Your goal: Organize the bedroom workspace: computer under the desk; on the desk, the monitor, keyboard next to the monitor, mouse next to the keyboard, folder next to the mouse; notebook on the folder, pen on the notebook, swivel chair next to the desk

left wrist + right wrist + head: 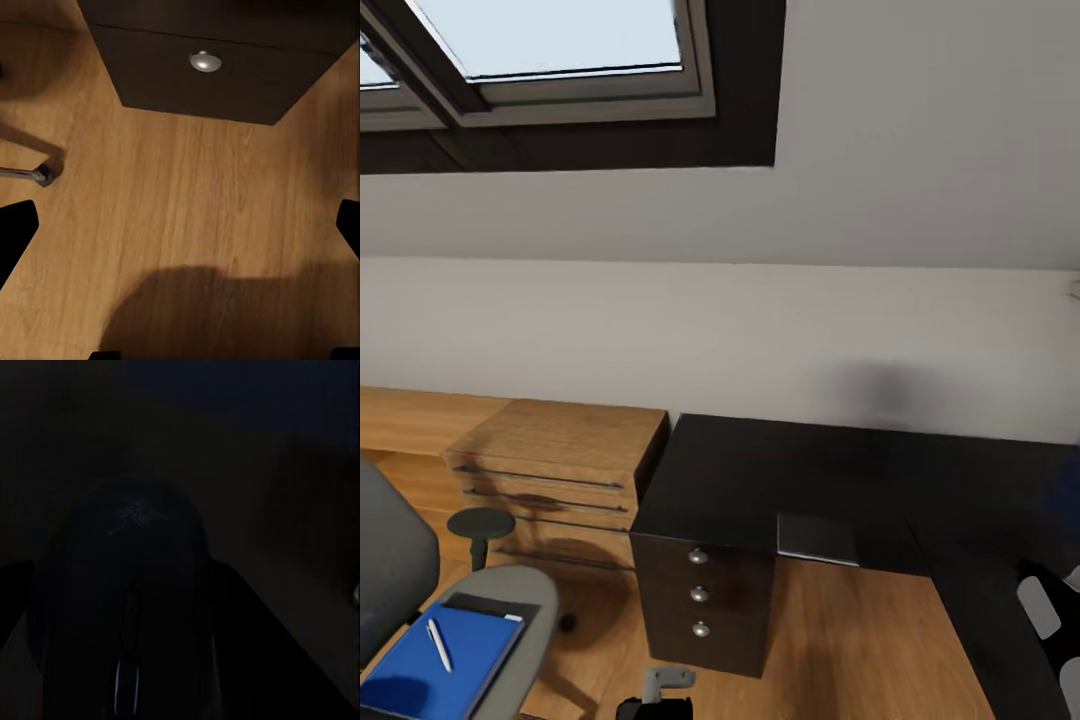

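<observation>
The black desk (810,470) with a drawer stack (700,595) stands ahead. At the lower left, the grey swivel chair (520,600) carries a blue flat cover (420,670) with a white pen (439,645) on it; a dark cover's edge (490,605) shows beneath. My left gripper (180,225) hangs open over the wooden floor, near the lowest drawer knob (204,61). My right gripper (1050,620) is at the desk's right end. In the very dark right wrist view, a black mouse (131,607) lies close between its wide-apart fingers (15,592).
A wooden dresser (560,450) stands left of the desk against the white wall. The swivel chair's round armrest (480,525) is in front of it. A grey rectangle (818,540) sits at the desk's front edge. Wooden floor (850,640) lies between the desk's two wings.
</observation>
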`<state>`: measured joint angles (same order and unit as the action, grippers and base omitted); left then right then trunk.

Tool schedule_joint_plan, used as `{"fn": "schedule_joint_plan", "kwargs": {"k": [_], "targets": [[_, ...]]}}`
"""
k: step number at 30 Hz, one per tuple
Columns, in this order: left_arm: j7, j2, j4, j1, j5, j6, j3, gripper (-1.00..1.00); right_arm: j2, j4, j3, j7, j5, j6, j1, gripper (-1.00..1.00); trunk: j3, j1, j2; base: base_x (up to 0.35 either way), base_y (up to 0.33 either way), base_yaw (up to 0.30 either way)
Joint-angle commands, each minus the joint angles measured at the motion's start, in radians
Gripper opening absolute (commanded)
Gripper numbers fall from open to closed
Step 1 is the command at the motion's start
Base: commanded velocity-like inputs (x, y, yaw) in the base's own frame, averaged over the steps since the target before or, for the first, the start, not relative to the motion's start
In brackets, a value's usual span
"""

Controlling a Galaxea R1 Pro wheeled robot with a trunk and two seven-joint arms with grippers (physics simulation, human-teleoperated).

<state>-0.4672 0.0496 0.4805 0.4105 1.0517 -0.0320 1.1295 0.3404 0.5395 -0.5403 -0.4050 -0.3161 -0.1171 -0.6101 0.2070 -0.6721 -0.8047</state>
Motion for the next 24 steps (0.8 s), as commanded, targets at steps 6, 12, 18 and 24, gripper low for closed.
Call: {"fn": "schedule_joint_plan", "kwargs": {"k": [6, 12, 18, 24], "targets": [[-0.007, 0.000, 0.001, 0.002, 0.008, -0.004, 0.008, 1.00, -0.005, 0.002, 0.027, -0.003, -0.003, -0.003, 0.000, -1.00, -0.001, 0.000, -0.001, 0.000, 0.000, -0.264], [-0.008, 0.003, 0.001, 0.002, 0.008, -0.005, 0.009, 1.00, -0.013, 0.004, 0.048, -0.001, 0.001, -0.006, 0.000, -1.00, -0.003, 0.000, -0.001, 0.000, 0.000, -0.264], [-0.008, 0.005, 0.001, 0.002, 0.008, -0.005, 0.009, 1.00, -0.024, 0.008, 0.137, -0.002, 0.002, -0.008, 0.000, -1.00, -0.005, 0.000, -0.001, 0.000, 0.000, -0.264], [-0.008, 0.006, 0.001, 0.002, 0.008, -0.005, 0.009, 1.00, -0.047, 0.018, 0.167, -0.001, 0.003, -0.011, 0.000, -1.00, -0.007, 0.000, -0.001, 0.000, 0.000, -0.264]]}}
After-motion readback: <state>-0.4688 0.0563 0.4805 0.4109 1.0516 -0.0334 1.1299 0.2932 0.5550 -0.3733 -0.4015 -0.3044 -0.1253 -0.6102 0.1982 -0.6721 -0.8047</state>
